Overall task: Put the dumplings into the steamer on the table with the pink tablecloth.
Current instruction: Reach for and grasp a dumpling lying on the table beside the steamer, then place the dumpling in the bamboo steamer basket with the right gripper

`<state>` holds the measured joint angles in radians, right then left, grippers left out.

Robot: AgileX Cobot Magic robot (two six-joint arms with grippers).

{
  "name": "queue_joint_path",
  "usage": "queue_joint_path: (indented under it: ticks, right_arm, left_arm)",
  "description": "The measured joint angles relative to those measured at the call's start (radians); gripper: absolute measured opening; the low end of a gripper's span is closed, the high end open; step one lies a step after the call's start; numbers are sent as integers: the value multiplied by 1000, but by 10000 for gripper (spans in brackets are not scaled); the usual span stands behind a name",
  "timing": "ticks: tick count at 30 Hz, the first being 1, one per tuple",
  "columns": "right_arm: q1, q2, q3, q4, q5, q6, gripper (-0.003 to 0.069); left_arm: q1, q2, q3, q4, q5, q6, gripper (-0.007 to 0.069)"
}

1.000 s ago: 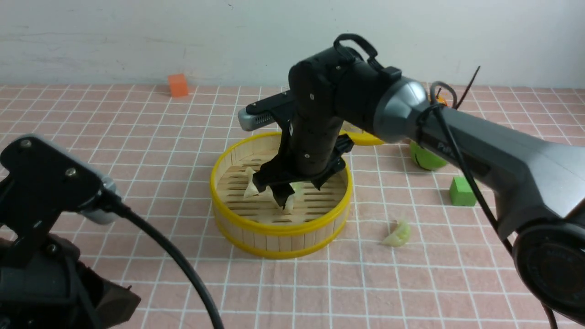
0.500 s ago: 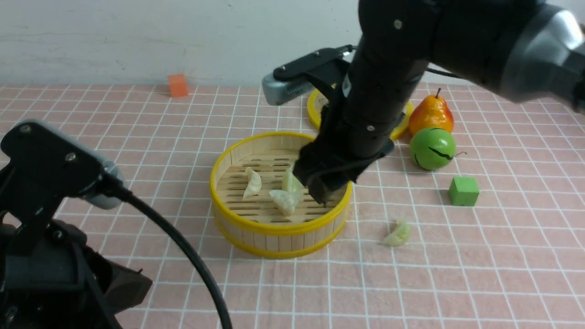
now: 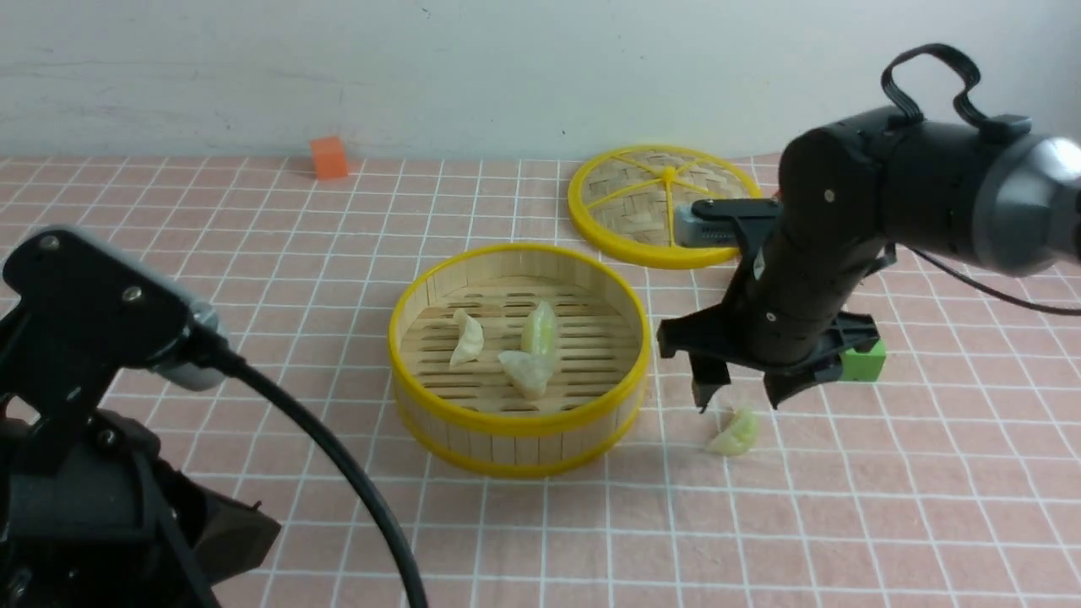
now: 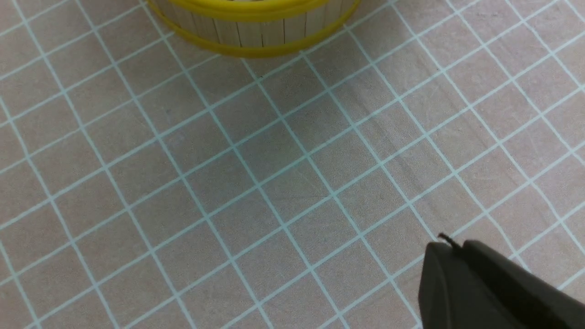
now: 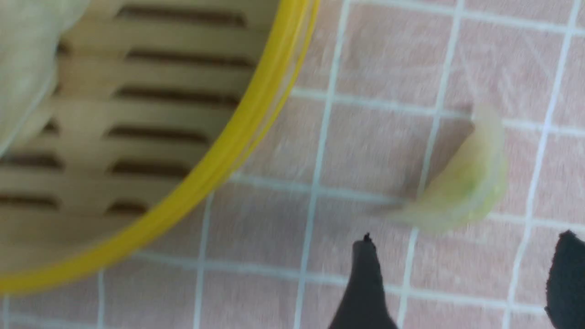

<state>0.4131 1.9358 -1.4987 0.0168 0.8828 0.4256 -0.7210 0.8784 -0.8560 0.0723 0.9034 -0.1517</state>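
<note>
Beside the steamer (image 3: pixel 519 422), the right gripper (image 3: pixel 739 399) hangs just above a lone dumpling (image 3: pixel 735 432) on the tablecloth (image 3: pixel 253 253).
The arm bends down, jaws wide and empty; three dumplings (image 3: pixel 540 331) lie in the steamer.

Dumplings (image 3: pixel 540 328): four in all
Dumplings inside the steamer (image 3: pixel 517 420): three
Dumplings out on the pink tablecloth (image 3: pixel 253 219): one
Steamer: one
Bench (image 3: pixel 929 523) under the cloth: one
Woven lid (image 3: pixel 629 198) with yellow rim: one
Green cube (image 3: pixel 866 361): one, partly hidden
Orange cube (image 3: pixel 328 157): one
Robot arms: two, left arm (image 3: pixel 93 338) and right arm (image 3: pixel 887 177)
Pincers: two, left pincer (image 4: pixel 480 283) and right pincer (image 3: pixel 736 402)
Fingers (image 5: pixel 365 292) showing on the right pincer: two
</note>
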Motion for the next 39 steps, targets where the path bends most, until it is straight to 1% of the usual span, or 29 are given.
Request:
queue_joint_path:
  ticks: [2,8,11,14,15,16,17,20,21,23,26,28,29,30,34,39]
  right_arm:
    - [-11,44,0,-1,-33,26,503]
    - [-20,140,0,-27,-41,36,501]
    - [-20,141,0,-33,-41,36,469]
    - [-21,141,-4,-37,-38,36,370]
    - [-21,141,-8,-44,-32,36,317]
    - [-21,142,-19,-54,-22,31,244]
    - [-21,144,-32,-59,-13,22,200]
    - [-20,148,-78,-62,21,-10,204]
    - [-10,149,-146,-64,67,-53,208]
    - [6,149,-205,-67,103,-88,208]
    - [61,149,-326,-67,136,-148,208]
    - [99,149,-381,-67,118,-164,208]
    - [102,149,-381,-67,118,-164,208]
    - [119,149,-397,-67,79,-164,208]
    - [126,162,-402,-68,-6,-147,208]
    - [126,231,-403,-71,-17,-145,208]
  left_arm:
    - [0,0,0,0,1,0,17]
    - [0,0,0,0,14,0,17]
    - [0,0,0,0,14,0,17]
    - [0,0,0,0,15,0,17]
    - [0,0,0,0,15,0,17]
    - [0,0,0,0,15,0,17]
    - [0,0,0,0,15,0,17]
    - [0,0,0,0,15,0,19]
    - [0,0,0,0,15,0,20]
    - [0,0,0,0,15,0,20]
    - [0,0,0,0,15,0,20]
    - [0,0,0,0,14,0,20]
    - [0,0,0,0,14,0,20]
    - [0,0,0,0,14,0,20]
    - [0,0,0,0,14,0,20]
    - [0,0,0,-1,19,0,20]
